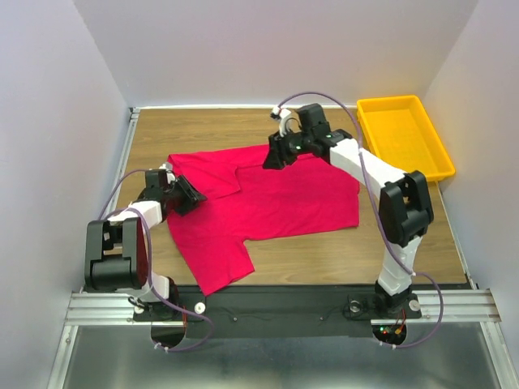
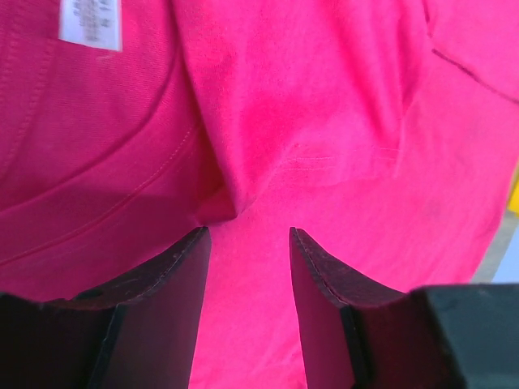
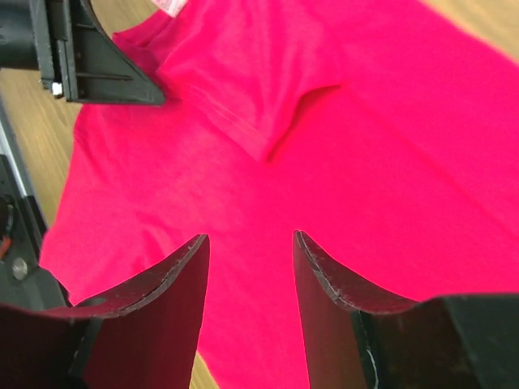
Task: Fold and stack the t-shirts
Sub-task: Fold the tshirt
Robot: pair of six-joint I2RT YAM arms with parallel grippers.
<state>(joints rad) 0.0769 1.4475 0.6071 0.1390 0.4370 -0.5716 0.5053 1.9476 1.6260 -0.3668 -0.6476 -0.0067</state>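
One crimson-red t-shirt [image 1: 284, 203] lies spread on the wooden tabletop [image 1: 340, 259], about in the middle, with its front side down or up I cannot tell. One sleeve [image 1: 217, 271] points toward the bases of the arms, and the far left part of the shirt is folded over onto the body. One yellow tray [image 1: 403, 142] stands at the far right corner, apart from the shirt. Two arms are there, each with one tool. The left tool [image 1: 191, 197] hovers low at the left edge of the shirt, beside the folded part; the right tool [image 1: 271, 159] hangs over the far edge of the shirt. Both tools are released: in each wrist view the two dark fingers stand apart and only the red cloth shows in the gap behind them, nothing is grasped. The top view alone shows the tray, the whole outline of the shirt and both arms together. The left wrist view alone shows clearly one small white neck label [image 2: 91, 23] at its upper left, and also the seams and soft wrinkles of the cloth. The right wrist view shows the hem of the folded sleeve lying on the body, and the left tool at its upper left corner, just above the cloth.
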